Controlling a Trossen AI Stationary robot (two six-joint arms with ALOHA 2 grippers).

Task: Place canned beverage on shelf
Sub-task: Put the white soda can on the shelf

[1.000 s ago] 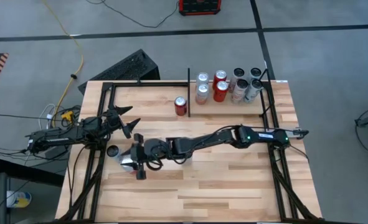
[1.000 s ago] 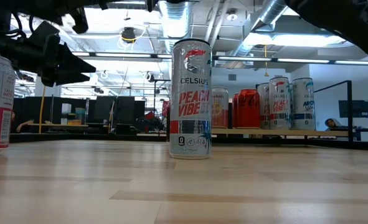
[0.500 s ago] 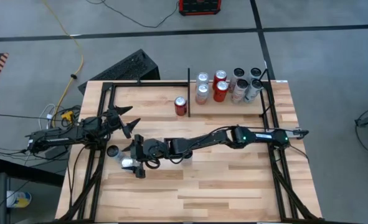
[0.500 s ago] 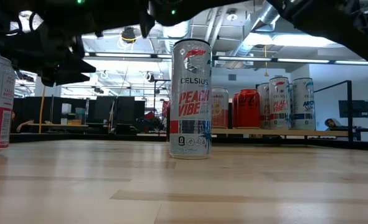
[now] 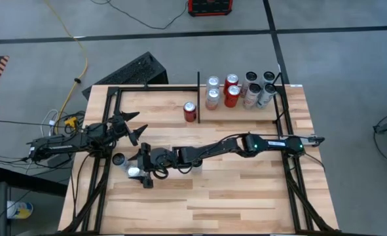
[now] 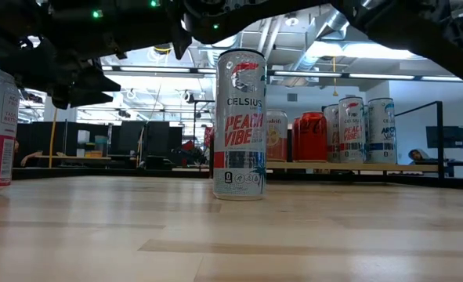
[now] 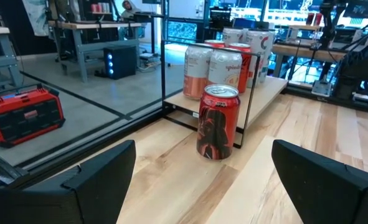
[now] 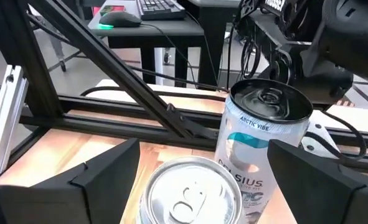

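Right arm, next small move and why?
Probably lower the right gripper around the silver can and close. Its fingers stand open on either side of that can's top, nothing held, with the Arctic Vibe can close behind. The left gripper waits open nearby.

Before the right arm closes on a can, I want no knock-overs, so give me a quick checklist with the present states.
1. Right gripper jaws open: ok, spread wide in the right wrist view.
2. Target between the jaws: ok, a silver-topped can sits centred between them.
3. Neighbour clearance: not ok, the Arctic Vibe can stands right behind the target.
4. Left gripper out of the way: cannot tell; it hovers open close to the pickup spot.
5. Room on the shelf: cannot tell; several cans already stand there.
6. Path to the shelf: not ok, a red can stands on the table before it.
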